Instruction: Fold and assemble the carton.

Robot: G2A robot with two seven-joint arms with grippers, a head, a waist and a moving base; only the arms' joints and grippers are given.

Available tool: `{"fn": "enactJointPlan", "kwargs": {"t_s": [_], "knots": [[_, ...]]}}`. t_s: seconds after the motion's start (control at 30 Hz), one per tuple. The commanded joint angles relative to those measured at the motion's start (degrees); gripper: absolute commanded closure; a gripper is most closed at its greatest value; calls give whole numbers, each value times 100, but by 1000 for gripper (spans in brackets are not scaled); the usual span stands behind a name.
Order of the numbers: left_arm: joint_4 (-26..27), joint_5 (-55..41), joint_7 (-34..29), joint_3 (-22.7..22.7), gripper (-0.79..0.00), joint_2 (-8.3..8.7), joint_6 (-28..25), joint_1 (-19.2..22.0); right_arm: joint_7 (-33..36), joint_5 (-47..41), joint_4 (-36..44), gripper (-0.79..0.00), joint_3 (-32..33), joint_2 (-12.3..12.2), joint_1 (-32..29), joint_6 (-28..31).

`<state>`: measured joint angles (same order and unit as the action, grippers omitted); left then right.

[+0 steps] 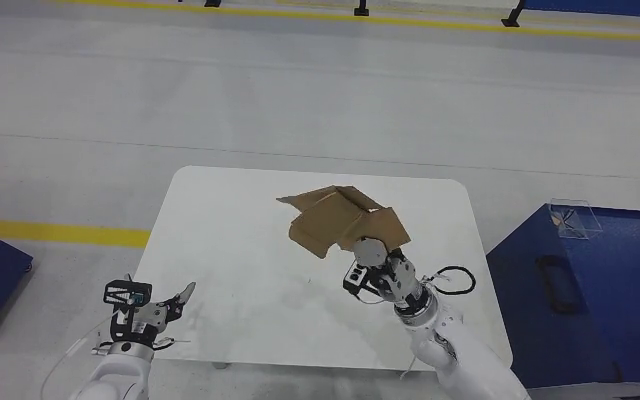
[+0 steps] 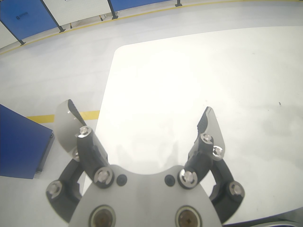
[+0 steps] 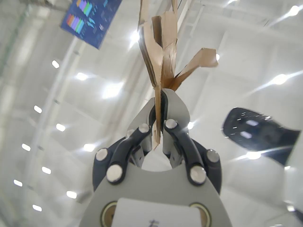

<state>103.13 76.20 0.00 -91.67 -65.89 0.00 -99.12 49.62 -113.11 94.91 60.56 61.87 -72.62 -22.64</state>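
A brown cardboard carton (image 1: 340,220), flattened with loose flaps, is held up above the right half of the white table (image 1: 230,240). My right gripper (image 1: 368,248) is shut on its near edge. In the right wrist view the carton (image 3: 161,50) stands edge-on above the gripper (image 3: 161,95), its flaps splayed out, and the cardboard is pinched between the fingers (image 3: 176,105). My left gripper (image 1: 175,300) sits at the table's near left edge, well away from the carton. In its own view the left gripper (image 2: 139,116) is open with nothing between its fingers (image 2: 208,124).
A blue cabinet (image 1: 570,290) with a clear holder (image 1: 573,217) on top stands right of the table. Another blue box (image 2: 21,142) stands off the table's left edge. Yellow floor lines (image 1: 75,234) run past the table on the left.
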Motion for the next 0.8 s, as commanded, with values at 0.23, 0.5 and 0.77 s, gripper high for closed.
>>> {"fn": "enactJointPlan", "kwargs": {"t_s": [0.23,0.5,0.77], "knots": [[0,0,0,0,-785,0,0,0,1575,3379,497,0,1123,-48,-369,3652],[0,0,0,0,-785,0,0,0,2191,4652,1010,0,1582,6,-643,5540],[0,0,0,0,-785,0,0,0,891,7303,1115,0,1410,130,-760,6840]]}}
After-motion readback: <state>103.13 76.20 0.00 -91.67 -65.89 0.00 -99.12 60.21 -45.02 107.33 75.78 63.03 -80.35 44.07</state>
